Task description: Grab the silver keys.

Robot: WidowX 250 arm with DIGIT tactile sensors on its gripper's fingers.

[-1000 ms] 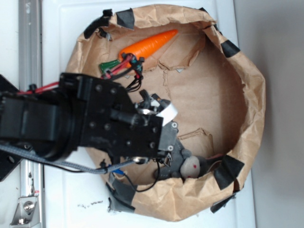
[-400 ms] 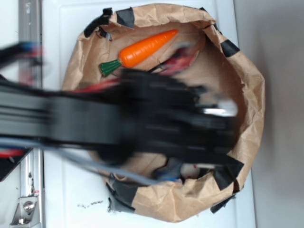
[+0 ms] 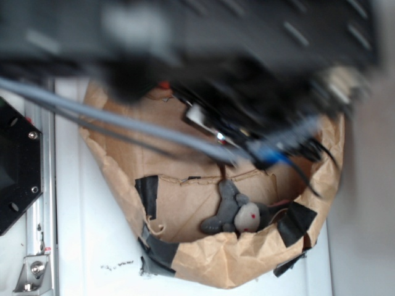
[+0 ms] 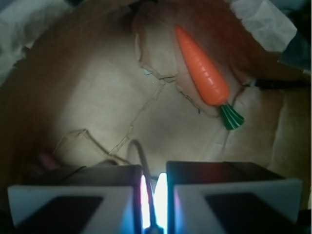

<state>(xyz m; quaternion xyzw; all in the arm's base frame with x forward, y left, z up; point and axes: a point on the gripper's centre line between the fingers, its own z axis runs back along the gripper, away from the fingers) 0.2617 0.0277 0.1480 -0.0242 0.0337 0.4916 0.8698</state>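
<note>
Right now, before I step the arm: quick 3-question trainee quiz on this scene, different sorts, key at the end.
1. True or false: in the wrist view the carrot lies on the paper, apart from the tool.
2. In the wrist view, what sits in the narrow gap between the jaws? A) nothing B) a thin wire C) a red block
3. Fill in: in the exterior view the toy against the lower wall of the bag is the grey ____.

Key:
1. True.
2. B. The jaws are almost closed on it; no keys are visible, so whether it is their ring cannot be told.
3. bunny.
</note>
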